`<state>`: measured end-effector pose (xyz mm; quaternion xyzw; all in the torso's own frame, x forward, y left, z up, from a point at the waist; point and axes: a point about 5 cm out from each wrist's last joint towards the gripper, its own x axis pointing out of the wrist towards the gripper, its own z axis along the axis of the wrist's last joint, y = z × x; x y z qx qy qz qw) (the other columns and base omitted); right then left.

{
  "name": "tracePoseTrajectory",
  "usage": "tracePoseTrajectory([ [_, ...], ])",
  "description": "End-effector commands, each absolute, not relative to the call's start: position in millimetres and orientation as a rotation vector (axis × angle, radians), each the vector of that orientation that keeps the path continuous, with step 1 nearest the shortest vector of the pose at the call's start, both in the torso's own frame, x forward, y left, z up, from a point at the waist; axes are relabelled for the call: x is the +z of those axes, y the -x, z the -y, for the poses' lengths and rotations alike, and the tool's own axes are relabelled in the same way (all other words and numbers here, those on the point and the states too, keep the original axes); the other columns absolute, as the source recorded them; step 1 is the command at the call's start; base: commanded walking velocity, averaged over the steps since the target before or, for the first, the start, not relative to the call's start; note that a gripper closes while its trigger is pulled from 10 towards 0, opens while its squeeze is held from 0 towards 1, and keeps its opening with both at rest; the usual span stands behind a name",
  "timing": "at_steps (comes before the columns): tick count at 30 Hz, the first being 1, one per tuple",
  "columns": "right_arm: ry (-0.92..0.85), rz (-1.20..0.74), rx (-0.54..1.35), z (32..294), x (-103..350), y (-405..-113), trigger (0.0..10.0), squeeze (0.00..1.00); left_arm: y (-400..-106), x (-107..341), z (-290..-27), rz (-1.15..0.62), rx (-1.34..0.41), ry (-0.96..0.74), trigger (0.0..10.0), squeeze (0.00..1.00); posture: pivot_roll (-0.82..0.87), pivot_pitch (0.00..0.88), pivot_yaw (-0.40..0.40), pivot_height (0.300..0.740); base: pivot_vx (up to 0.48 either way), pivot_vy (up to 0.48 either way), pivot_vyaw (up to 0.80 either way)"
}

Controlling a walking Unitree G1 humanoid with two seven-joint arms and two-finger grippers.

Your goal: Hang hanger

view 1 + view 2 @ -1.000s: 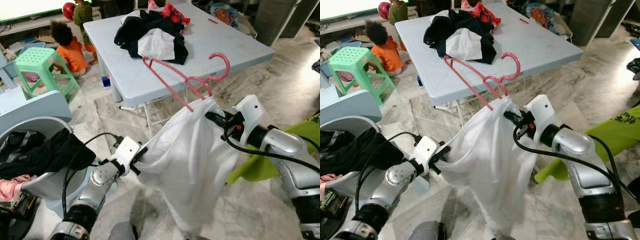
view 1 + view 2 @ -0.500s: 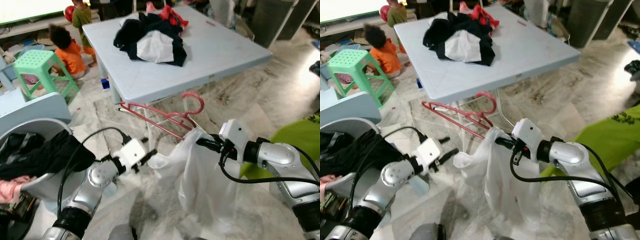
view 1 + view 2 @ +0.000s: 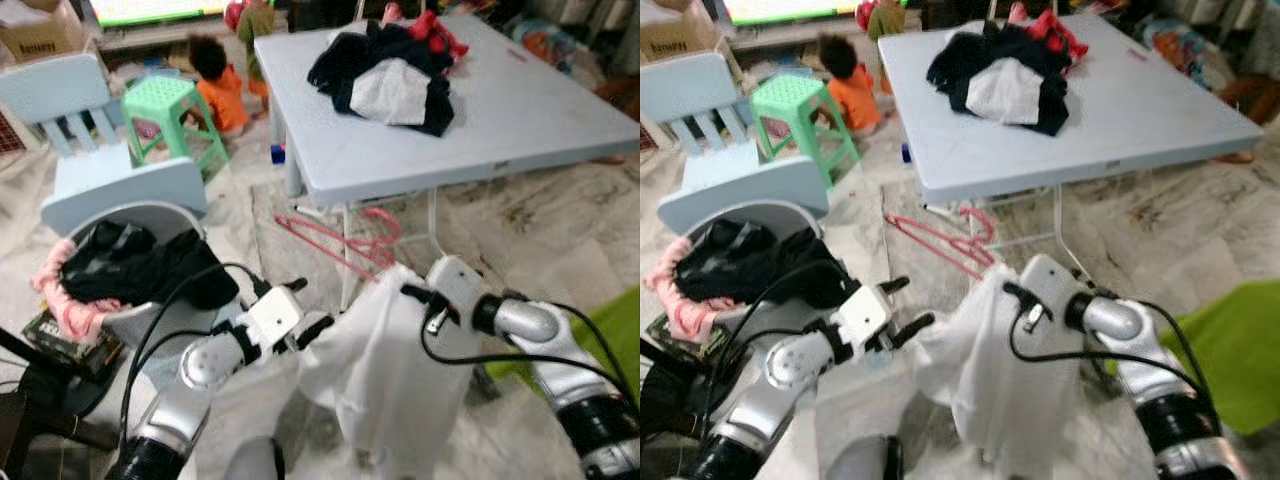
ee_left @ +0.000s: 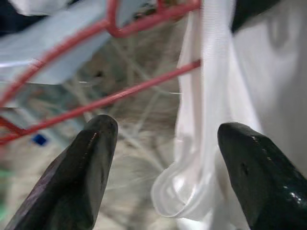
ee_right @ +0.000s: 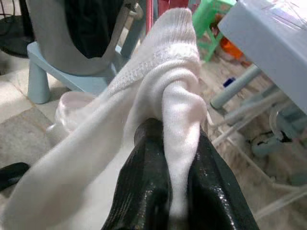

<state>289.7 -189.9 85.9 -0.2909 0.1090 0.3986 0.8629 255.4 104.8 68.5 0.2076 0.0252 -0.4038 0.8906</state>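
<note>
Marbled floor tiles (image 3: 560,260) spread under a pale blue plastic table (image 3: 520,120) that bears a heap of black, white and red clothes (image 3: 385,75). Below the table's near edge hangs a pink wire hanger (image 3: 345,235), just beyond a white knitted garment (image 3: 385,380). The right gripper (image 5: 168,167) is clamped on a fold of that garment. The left gripper (image 4: 163,158) hovers beside the cloth with its fingers spread apart. A grey laundry basket (image 3: 120,325) of dark clothes stands on the robot's left.

2 silver arms; white wrist housings; looped black cables. Left hand (image 3: 318,327) and right hand (image 3: 412,292): glossy black fingers (image 4: 81,177).
</note>
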Motion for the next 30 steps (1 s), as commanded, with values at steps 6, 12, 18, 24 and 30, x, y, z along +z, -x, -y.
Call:
tracePoseTrajectory([
  [6,0.703,-0.261,0.874,199.6,79.6,-288.6,10.0,0.0,-266.9,89.9,-109.4,0.071,-0.765,-0.496,10.0,0.0,0.01,0.0,0.015,0.74,0.0,0.0,0.0],
  [12,0.794,-0.334,0.954,214.0,75.4,-284.6,10.0,0.0,-266.5,89.9,-117.7,0.05,-0.82,-0.544,10.0,0.0,0.0,0.0,0.016,0.74,0.0,0.0,0.0],
  [18,0.835,-0.37,1.054,223.3,79.2,-282.5,10.0,0.0,-263.3,80.8,-124.9,-0.006,-0.93,-0.567,10.0,0.0,-0.01,0.0,0.018,0.74,0.0,0.0,0.0],
  [24,0.815,-0.36,1.205,225.6,95.1,-277.3,10.0,0.0,-255.2,67.6,-123.9,-0.112,-1.101,-0.513,10.0,0.0,-0.02,0.0,0.02,0.74,0.0,0.0,0.0],
  [30,0.805,-0.368,1.271,229.2,103.5,-276.9,10.0,0.0,-258.4,65.7,-119.1,-0.118,-1.161,-0.506,8.4,0.0,-0.03,0.0,0.024,0.74,0.0,0.0,0.0],
])
